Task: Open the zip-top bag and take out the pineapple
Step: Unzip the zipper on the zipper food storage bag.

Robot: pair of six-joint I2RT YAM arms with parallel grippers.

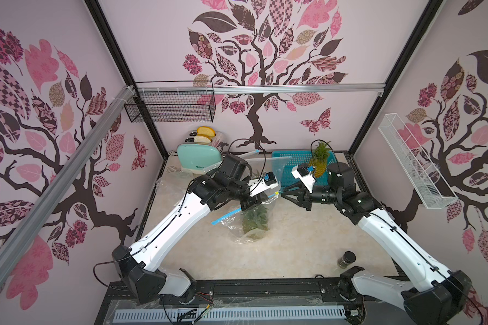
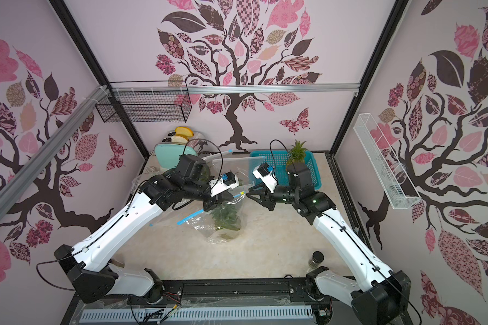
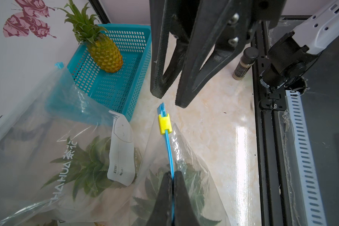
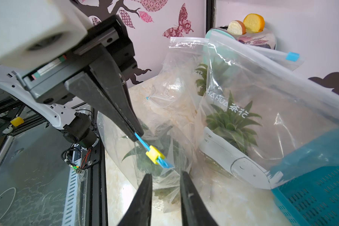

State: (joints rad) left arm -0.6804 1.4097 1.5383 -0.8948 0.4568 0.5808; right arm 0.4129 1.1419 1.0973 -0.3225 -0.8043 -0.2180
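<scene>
Clear plastic blurs the pineapple (image 1: pixel 255 222) inside the zip-top bag (image 2: pixel 217 233), between your arms in both top views. Left wrist view: your left gripper (image 3: pixel 173 174) clamps the blue zip strip (image 3: pixel 168 148). Right wrist view: fingers of your right gripper (image 4: pixel 165 175) stand apart, just short of the yellow slider (image 4: pixel 154 154).

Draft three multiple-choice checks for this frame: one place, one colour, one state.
1. Where is the unbagged pineapple?
A. in the blue basket
B. lying on the table
C. held in the air

2. What colour is the slider on the held zip-top bag?
A. red
B. yellow
C. black

3. The left end effector is:
A. open and empty
B. shut on the basket rim
C. shut on the bag's blue zip strip

Answers:
1 A, it stands inside the basket.
2 B, both wrist views show it yellow.
3 C, its jaws are closed on the strip, short of the slider.
</scene>
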